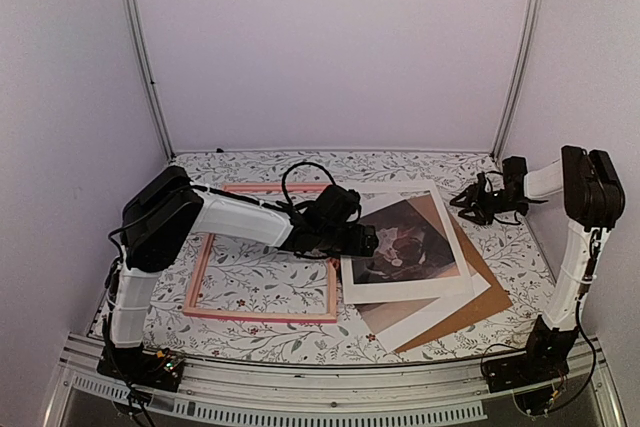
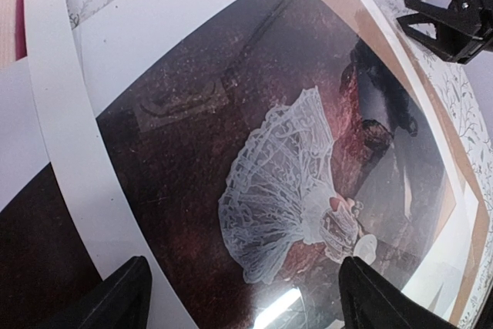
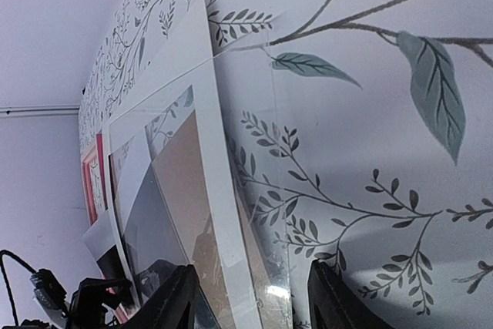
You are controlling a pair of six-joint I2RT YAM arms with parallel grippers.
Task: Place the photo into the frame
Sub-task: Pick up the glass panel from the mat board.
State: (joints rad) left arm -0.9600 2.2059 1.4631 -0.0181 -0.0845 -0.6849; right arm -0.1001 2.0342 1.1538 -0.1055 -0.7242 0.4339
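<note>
While the left claw (image 1: 368, 240) hangs over the 9 o'clock edge of the photo (image 1: 410, 237), a big rectangular print in dark reddish-brown with a little figure in a frilly white dress, its black fingertips (image 2: 123, 298) are spread wide and gripping nothing. Can't tell from any view whether they actually touch the paper.

So the photo is not in the frame (image 1: 260, 314). That thin pink rectangular picture frame lies flat on the floral-patterned surface (image 1: 300, 342), just beside the photo at its 9 o'clock, with the leafy pattern showing inside it.

The photo sits in a skewed pile. A white card mat (image 1: 405, 287) with a cut-out window goes around the picture, and a plain brown backing board (image 1: 470, 302) pokes out underneath at 5 o'clock.

Over at 2 o'clock of the pile, the right claw (image 1: 472, 202) sits low over the surface, apart from the pile's corner. It's released too, fingers apart with nothing between them, and its wrist view looks along the mat's edge.
</note>
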